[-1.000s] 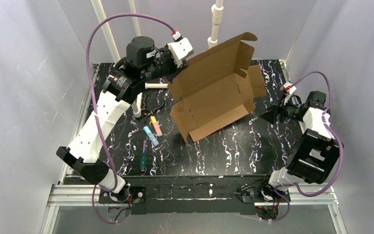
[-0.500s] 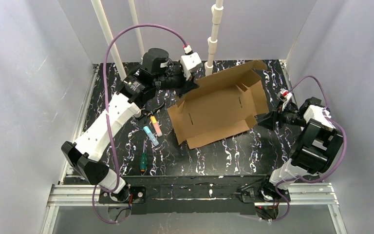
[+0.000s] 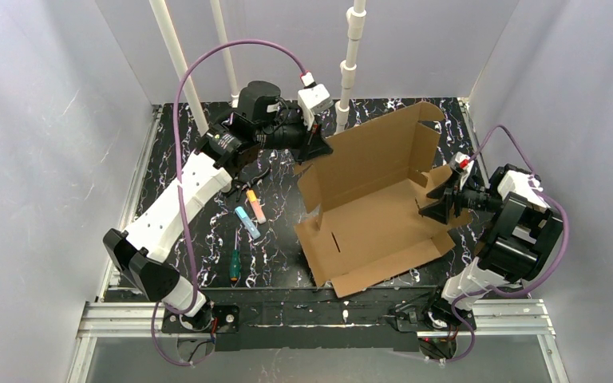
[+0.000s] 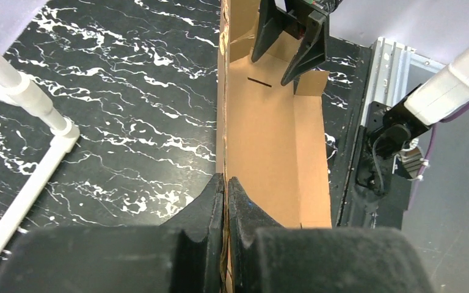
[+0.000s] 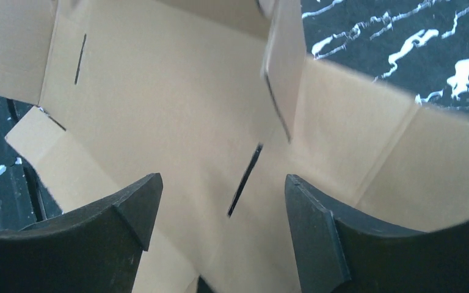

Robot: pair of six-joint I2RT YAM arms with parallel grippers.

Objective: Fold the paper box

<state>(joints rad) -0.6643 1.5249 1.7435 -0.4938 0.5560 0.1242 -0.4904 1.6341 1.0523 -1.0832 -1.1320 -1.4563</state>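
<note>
The paper box (image 3: 375,215) lies open on the right half of the black marbled table (image 3: 279,255). Its wide base panel is flat towards the near edge and its back panel is raised at a slant behind it. Thin slots are cut in the base, and small side flaps stand up at the right end.

The left gripper (image 3: 316,152) reaches in from the far left. In the left wrist view its fingers (image 4: 210,201) are pressed together on the thin edge of the raised panel, with the cardboard pinched between them.

The right gripper (image 3: 439,203) hangs at the box's right end with its fingers wide apart. The right wrist view looks down between them onto the base and one upright flap (image 5: 284,73). Whether a finger touches the cardboard cannot be told.

Left of the box, well apart from it, lie a few small markers (image 3: 250,214) and a green-handled screwdriver (image 3: 233,266). White pipes (image 3: 350,60) rise at the far edge.
</note>
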